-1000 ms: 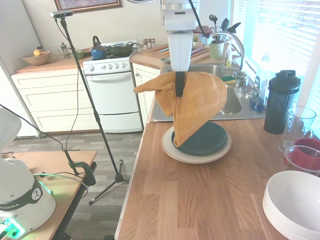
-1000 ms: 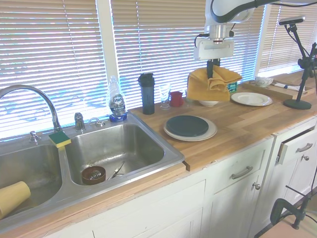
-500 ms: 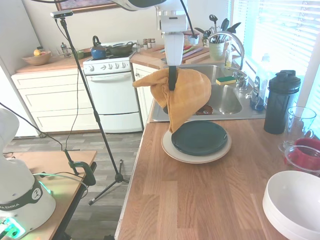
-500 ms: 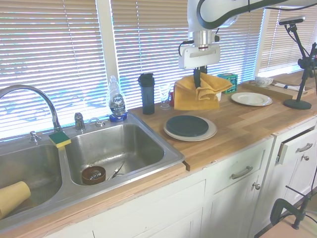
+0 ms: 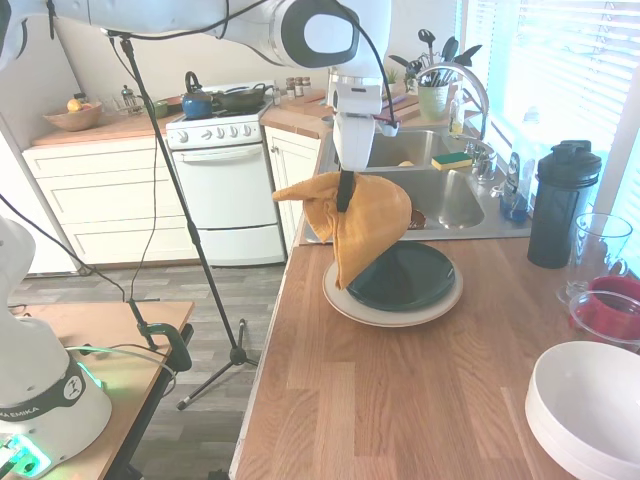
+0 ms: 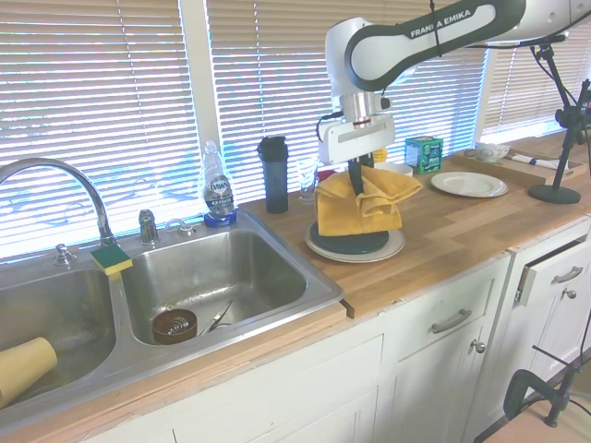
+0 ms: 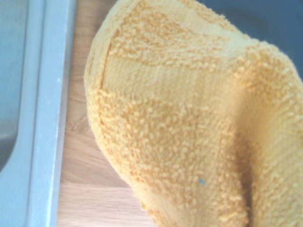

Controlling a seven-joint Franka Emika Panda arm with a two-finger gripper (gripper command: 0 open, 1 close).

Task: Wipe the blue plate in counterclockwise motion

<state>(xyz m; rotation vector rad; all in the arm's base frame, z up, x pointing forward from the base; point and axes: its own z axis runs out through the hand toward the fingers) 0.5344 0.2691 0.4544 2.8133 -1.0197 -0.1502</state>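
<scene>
The gripper [image 5: 345, 192] has its fingers [image 6: 356, 175] closed on a bunched yellow towel [image 5: 362, 220], which hangs down over the sink-side edge of the blue plate [image 5: 408, 277]. The blue plate sits on a larger cream plate [image 5: 436, 309] on the wooden worktop [image 5: 400, 400], just beside the sink [image 6: 217, 277].

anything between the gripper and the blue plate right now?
Only the yellow towel clamped in the gripper; it hangs down to the blue plate, which sits on the cream plate. Both exterior views show this.
</scene>
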